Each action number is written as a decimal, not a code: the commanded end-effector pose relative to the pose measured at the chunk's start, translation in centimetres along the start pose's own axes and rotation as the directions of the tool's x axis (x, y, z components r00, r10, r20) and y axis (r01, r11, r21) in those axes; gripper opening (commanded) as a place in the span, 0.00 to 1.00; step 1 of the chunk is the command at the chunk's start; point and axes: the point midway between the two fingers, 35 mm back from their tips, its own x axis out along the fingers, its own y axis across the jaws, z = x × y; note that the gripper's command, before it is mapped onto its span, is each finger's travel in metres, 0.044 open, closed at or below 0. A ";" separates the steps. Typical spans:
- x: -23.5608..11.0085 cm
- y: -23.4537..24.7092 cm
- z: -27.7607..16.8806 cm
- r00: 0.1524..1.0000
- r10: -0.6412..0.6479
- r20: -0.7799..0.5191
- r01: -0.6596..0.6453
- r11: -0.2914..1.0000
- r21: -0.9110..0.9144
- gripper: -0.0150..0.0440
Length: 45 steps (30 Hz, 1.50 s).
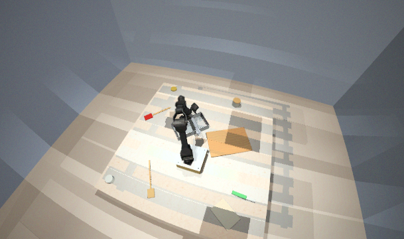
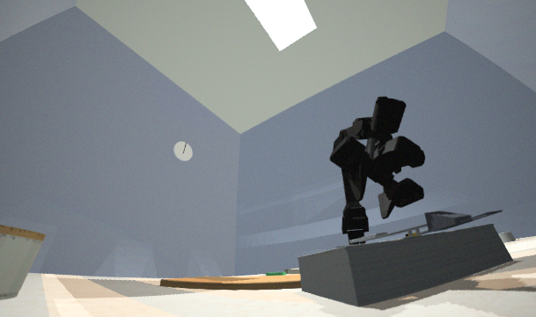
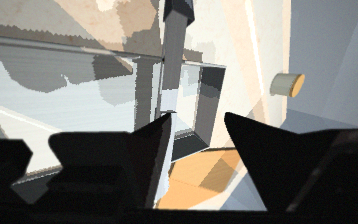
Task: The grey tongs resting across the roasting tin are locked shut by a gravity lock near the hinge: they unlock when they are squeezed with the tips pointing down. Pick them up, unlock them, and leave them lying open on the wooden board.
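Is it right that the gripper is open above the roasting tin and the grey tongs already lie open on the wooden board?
Not quite. The gripper is open above the roasting tin, but the grey tongs still rest across the tin, not on the wooden board. The exterior view shows them lying over the tin's rim, and the top view shows nothing grey on the board.

A bare, kitchen-like room: blue-grey walls meet a pale ceiling with one bright skylight panel (image 2: 280,19), and a round wall clock (image 2: 183,151) hangs well off from the fingers. Cooking things lie about a pale work mat (image 1: 162,156): a roasting tin (image 1: 202,123) under the fingers, a wooden board (image 1: 229,141) just beside it, a red spatula (image 1: 149,115).
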 end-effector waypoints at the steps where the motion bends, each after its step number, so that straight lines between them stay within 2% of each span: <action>1: -0.5 3.3 2.0 0.999 0.048 0.023 -0.047 0.998 -0.037 0.69; 14: 0.0 2.9 1.6 0.999 0.048 0.023 -0.047 0.998 -0.038 0.69; 45: 5.0 3.0 1.9 0.999 0.046 0.023 -0.045 0.998 -0.038 0.69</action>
